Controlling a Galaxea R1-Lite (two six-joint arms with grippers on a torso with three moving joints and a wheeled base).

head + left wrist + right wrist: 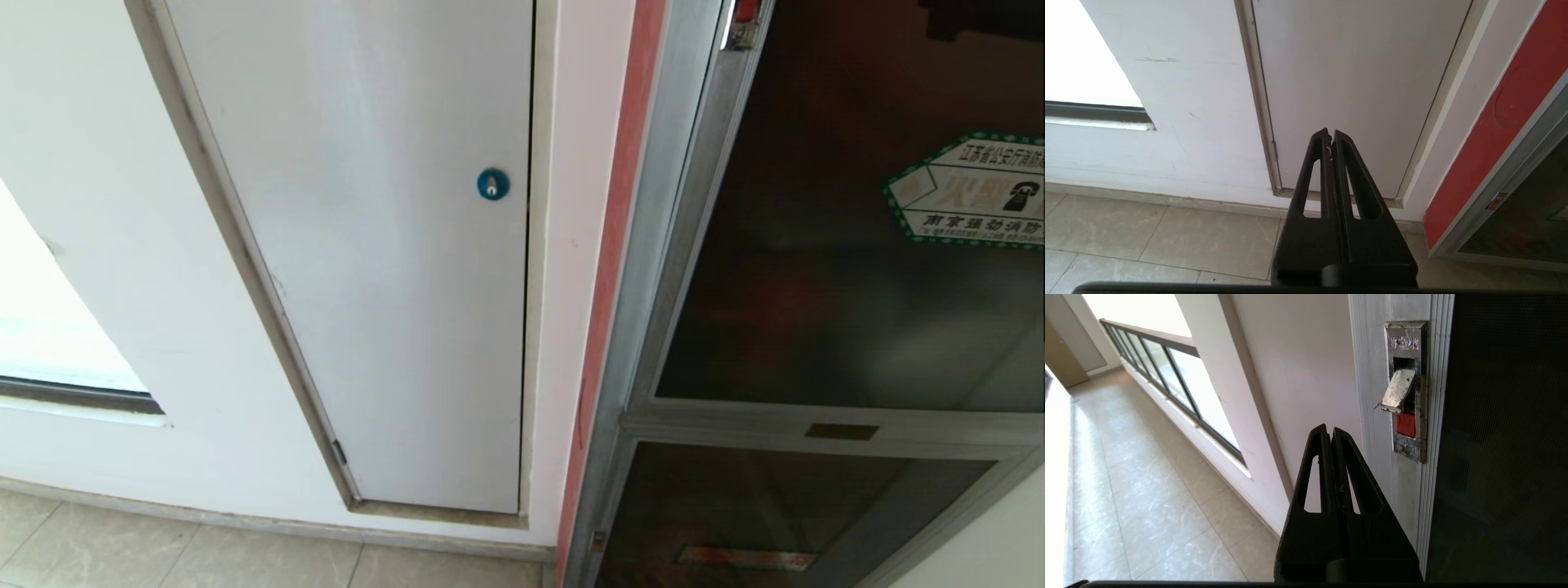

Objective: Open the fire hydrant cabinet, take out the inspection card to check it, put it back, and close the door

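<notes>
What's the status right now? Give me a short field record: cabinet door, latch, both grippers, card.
cabinet door: looks shut, hexagonal sticker on the glass
latch: on the door's silver frame, metal lever tipped outward, red tab below it
right gripper: shut, empty, close to the latch, not touching
left gripper: shut, empty, facing the white panel door
inspection card: not in view

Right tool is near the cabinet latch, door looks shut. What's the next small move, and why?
Probably ease the shut right tool up toward the latch lever on the door. The lever juts out of its plate just beyond the tips, untouched, and the door looks closed against the frame.
</notes>
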